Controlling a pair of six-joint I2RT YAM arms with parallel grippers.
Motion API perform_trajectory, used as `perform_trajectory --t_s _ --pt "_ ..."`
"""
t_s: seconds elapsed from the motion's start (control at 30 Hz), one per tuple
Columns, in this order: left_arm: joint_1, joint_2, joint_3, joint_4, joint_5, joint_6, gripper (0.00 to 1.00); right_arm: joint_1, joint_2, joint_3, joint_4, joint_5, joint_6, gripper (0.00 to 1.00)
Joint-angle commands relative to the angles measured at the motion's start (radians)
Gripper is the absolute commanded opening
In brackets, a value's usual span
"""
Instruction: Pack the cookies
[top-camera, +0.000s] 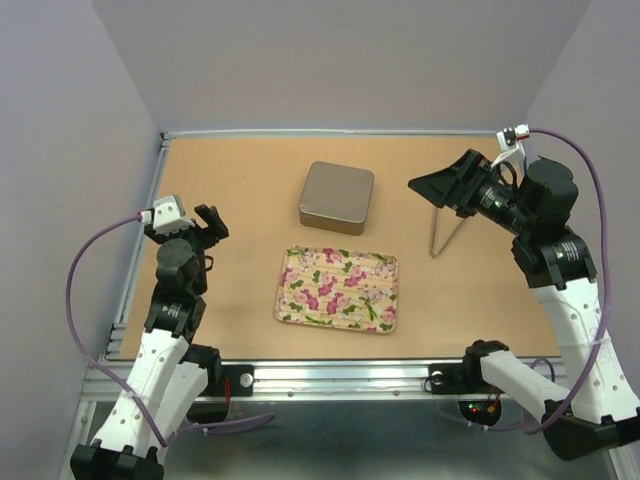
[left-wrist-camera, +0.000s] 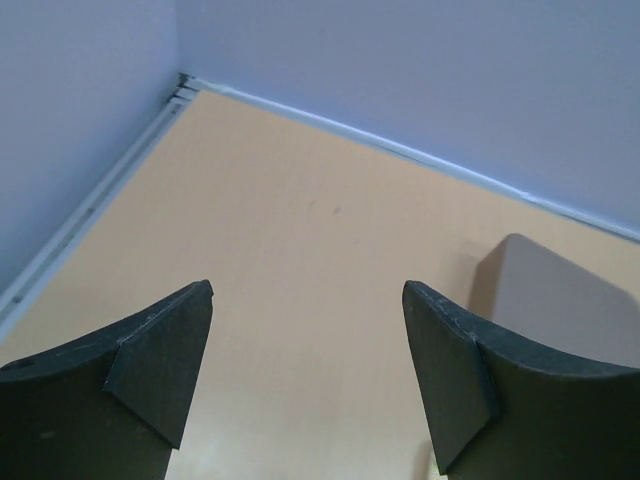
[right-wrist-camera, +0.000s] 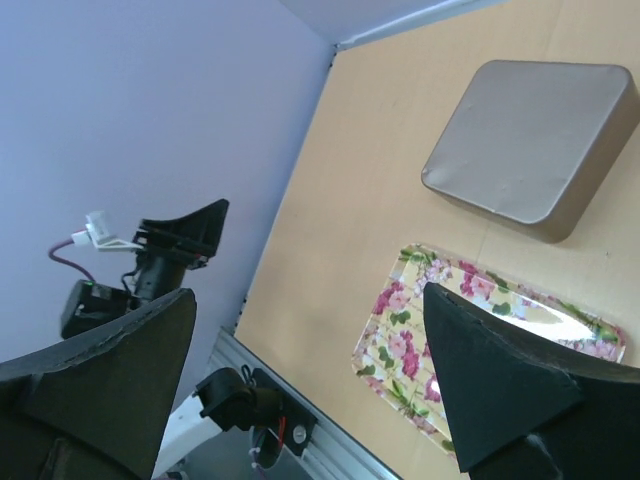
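Note:
No cookies show in any view. A closed grey square tin (top-camera: 337, 197) sits at the table's middle back; it also shows in the right wrist view (right-wrist-camera: 530, 140) and at the right edge of the left wrist view (left-wrist-camera: 570, 300). A floral tray (top-camera: 339, 290) lies in front of it with nothing on it, also seen from the right wrist (right-wrist-camera: 400, 340). My left gripper (top-camera: 205, 222) (left-wrist-camera: 308, 300) is open and empty above bare table at the left. My right gripper (top-camera: 440, 190) (right-wrist-camera: 310, 295) is open and empty, raised at the right.
Thin metal tongs (top-camera: 447, 232) lie on the table below my right gripper. Purple walls close the table at the back and both sides. An aluminium rail (top-camera: 330, 375) runs along the near edge. My left arm (right-wrist-camera: 170, 250) shows in the right wrist view.

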Motion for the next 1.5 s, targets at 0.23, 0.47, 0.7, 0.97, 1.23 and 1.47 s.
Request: perform_trajectory --t_s 0.23,0.47,0.7,0.97,1.23,1.47 --pt "0.004 0.003 -0.398 0.551 -0.204 0.192 0.99 0.005 -0.158 -0.097 -0.027 0.027 0.045 1.00" --pt "0.010 0.164 -0.493 0.838 -0.209 0.207 0.99 0.005 -0.135 -0.046 -0.107 0.030 0.018 1.00" --pt "0.019 0.455 -0.381 1.045 -0.056 0.311 0.99 0.005 -0.112 -0.026 -0.163 0.080 -0.025 1.00" --pt "0.035 0.760 -0.303 1.313 -0.013 0.328 0.99 0.005 -0.070 -0.017 -0.175 0.099 -0.034 1.00" --pt "0.110 0.827 -0.300 1.386 0.078 0.281 0.99 0.005 -0.081 -0.063 -0.186 0.111 -0.031 1.00" --pt "0.118 0.836 -0.299 1.376 0.107 0.285 0.99 0.005 -0.057 -0.057 -0.184 0.140 -0.019 1.00"
